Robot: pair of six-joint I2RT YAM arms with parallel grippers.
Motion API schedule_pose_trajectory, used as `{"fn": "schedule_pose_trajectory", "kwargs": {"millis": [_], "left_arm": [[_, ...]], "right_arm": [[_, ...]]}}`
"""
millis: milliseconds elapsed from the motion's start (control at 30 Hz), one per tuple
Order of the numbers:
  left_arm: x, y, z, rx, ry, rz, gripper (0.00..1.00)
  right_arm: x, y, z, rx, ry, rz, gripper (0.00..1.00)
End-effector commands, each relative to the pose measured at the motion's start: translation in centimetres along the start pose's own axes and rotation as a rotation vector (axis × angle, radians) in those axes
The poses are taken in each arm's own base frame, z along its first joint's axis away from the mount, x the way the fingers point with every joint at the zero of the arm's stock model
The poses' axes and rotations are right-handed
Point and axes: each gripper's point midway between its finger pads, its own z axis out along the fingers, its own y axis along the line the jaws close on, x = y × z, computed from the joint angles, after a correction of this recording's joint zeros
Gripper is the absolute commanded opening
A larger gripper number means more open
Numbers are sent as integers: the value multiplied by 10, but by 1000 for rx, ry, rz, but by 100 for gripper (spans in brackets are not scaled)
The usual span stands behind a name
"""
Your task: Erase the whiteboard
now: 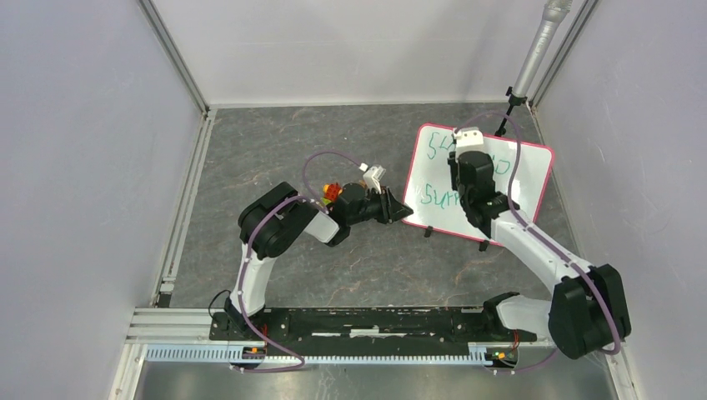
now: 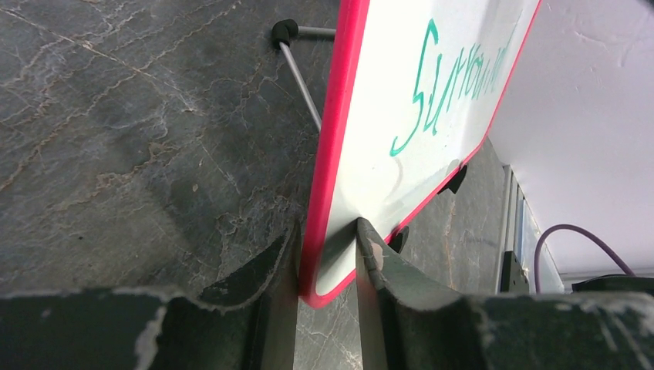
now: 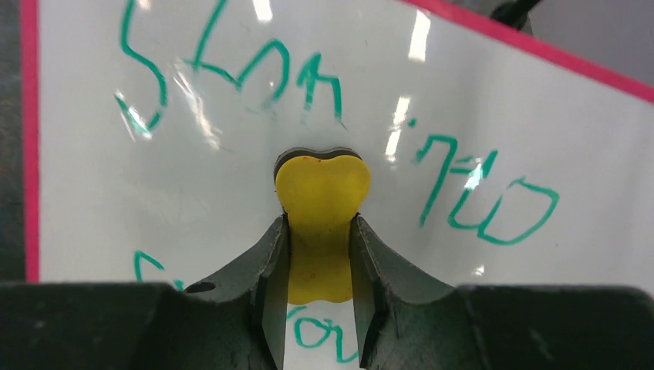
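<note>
From above, the white rectangular whiteboard (image 1: pixel 534 175) with its thin pink-red frame stood tilted on small black feet toward the far right corner of the grey marbled tabletop (image 1: pixel 275 150), its long axis running roughly along the far edge; the left gripper (image 1: pixel 403 212) reached its near left corner from the left, while the right gripper (image 1: pixel 467 167) hung over the middle of its face, plainly the nearer one to the green writing.

In the left wrist view, that corner of the board stood edge-on between the two fingers (image 2: pixel 270 270), one against the frame's back and one against the white face, so they pinched it, apparently to steady it; a thin wire leg (image 2: pixel 302 81) propped the board from behind.

In the right wrist view, the fingers were clamped on a yellow lobed eraser with a dark pad beneath (image 3: pixel 322 193); the writing lay just beyond it, to its right and below; whether the pad touched the face could not be told; the wipe would likely run along the board's long axis.
</note>
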Motion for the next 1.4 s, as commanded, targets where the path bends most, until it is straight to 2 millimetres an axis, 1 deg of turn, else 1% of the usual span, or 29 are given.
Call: {"fn": "schedule_pose_trajectory", "kwargs": {"millis": [0,67,233,267,333,433,567,667,733,800,867,967,1067,1133,1267,1300,1367], "left_arm": [[9,1,-3,-49,0,9,2],[14,4,-4,-77,14,27,2],[20,16,-9,-145,23,43,2],[20,17,-10,-151,19,40,2],[20,18,-11,-153,17,38,2],[20,14,-12,-146,18,43,2],[20,16,-14,-156,19,49,2],[22,18,-13,-156,25,41,2],[24,18,-12,-153,27,35,2],[25,18,-11,-150,30,29,2],[26,20,-11,-153,30,25,2],[26,20,-12,-159,31,25,2],[27,21,-12,-163,38,26,2],[28,22,-12,-168,42,25,2],[28,22,-11,-171,44,25,2],[28,23,-11,-171,46,26,2],[28,23,-11,-174,47,26,2]], "right_arm": [[-52,19,4,-52,-88,12,31],[-63,33,7,-77,-105,-21,32],[-75,70,17,-123,-111,-52,32],[-75,76,19,-136,-107,-56,35],[-75,80,24,-137,-96,-52,44],[-72,79,27,-122,-81,-54,50],[-72,81,18,-155,-97,-49,60],[-73,79,11,-170,-112,-41,62],[-73,79,11,-170,-121,-37,61],[-71,79,13,-163,-115,-39,56],[-67,77,17,-142,-99,-47,53],[-62,79,22,-137,-85,-57,53],[-61,80,25,-132,-82,-62,53],[-62,79,26,-123,-82,-63,50],[-60,80,28,-123,-78,-61,49],[-58,79,29,-116,-75,-62,48],[-54,73,30,-90,-72,-60,41]]}}
